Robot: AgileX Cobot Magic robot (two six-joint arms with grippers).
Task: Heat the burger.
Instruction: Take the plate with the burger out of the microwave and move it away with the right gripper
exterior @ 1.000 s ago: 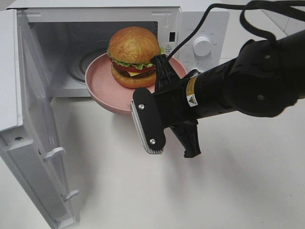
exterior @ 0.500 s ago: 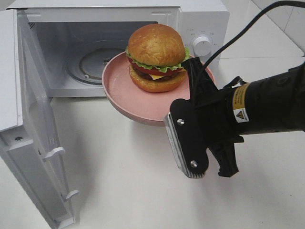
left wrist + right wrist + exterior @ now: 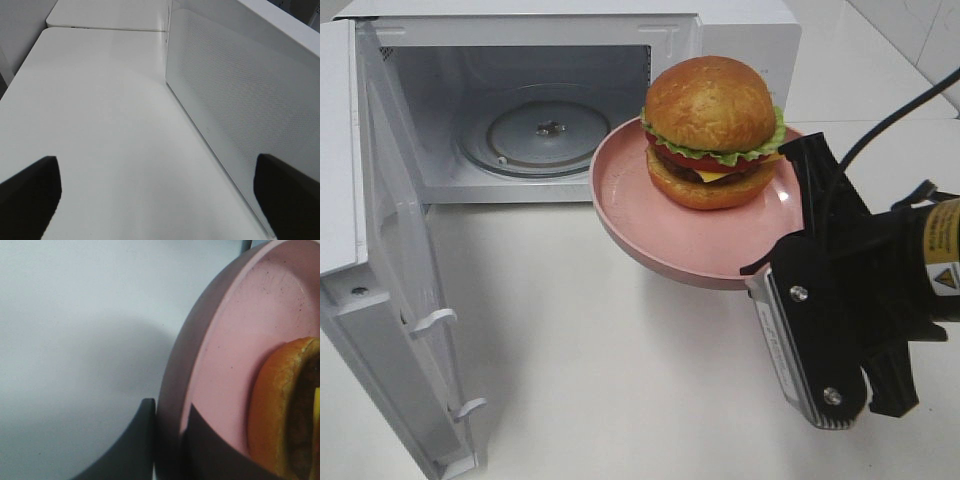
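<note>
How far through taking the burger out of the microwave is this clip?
Done: the microwave door stands open, its turntable bare. In hand: the right hand pinches the pink plate's rim, holding the burger in the air outside the oven. Left: carry the plate away from the oven, set it down and release. The left hand is idle.

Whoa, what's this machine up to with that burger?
The right gripper has its fingers clamped on the rim of a pink plate and is holding it in the air in front of the microwave. The burger sits upright on that plate. The microwave door hangs wide open and the glass turntable inside is bare, so the burger is not inside. The left gripper is open, off beside the microwave and holding nothing.
</note>
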